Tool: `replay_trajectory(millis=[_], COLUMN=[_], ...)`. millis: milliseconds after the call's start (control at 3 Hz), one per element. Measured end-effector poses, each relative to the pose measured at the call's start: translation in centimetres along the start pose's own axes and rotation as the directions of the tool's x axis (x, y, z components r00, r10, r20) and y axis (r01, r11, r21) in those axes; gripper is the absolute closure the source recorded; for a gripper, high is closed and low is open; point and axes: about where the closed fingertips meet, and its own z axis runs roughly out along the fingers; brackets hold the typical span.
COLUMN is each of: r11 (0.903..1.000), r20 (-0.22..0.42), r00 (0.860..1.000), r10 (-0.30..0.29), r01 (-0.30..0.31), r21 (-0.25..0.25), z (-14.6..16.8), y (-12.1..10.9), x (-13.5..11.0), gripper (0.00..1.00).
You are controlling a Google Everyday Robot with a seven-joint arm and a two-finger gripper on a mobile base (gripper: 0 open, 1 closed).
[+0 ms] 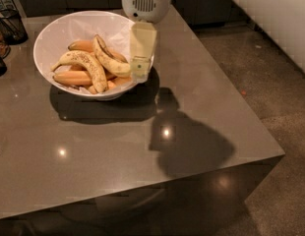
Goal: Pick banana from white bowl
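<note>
A wide, round bowl [54,33] of glossy white, with sloping sides, is set on the back left part of a smooth grey-brown table [142,171], in which small lamp spots are mirrored. Several bananas are heaped in the bowl. The banana [109,59], long, curved and pale yellow with few brown flecks, is laid on top of the heap at its right side, with one end toward the middle of the bowl and the other near the right rim. Just left of it a densely freckled banana [86,67] is seen, and under both some smooth orange bananas [74,77]. The gripper [139,73], a pale, boxy, matte piece, is held upright over the right rim of the bowl, with its tip just beside the banana's lower end. Contact cannot be told, but the gripper is apart. Above it the rounded white arm housing [145,1] with a slotted grille is seen.
</note>
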Motion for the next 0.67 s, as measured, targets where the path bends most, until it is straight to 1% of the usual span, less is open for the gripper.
replay_trajectory(millis=[333, 667], r11=[0.9997, 0.9973], r20=[0.029, 0.106], r00=[1.0, 0.992], r10=[-0.004, 0.069], r01=[0.003, -0.071], r21=[0.024, 0.018], z=[0.0, 0.1], y=[-0.6, -0.8], x=[-0.9, -2.4], gripper=[0.0, 0.0])
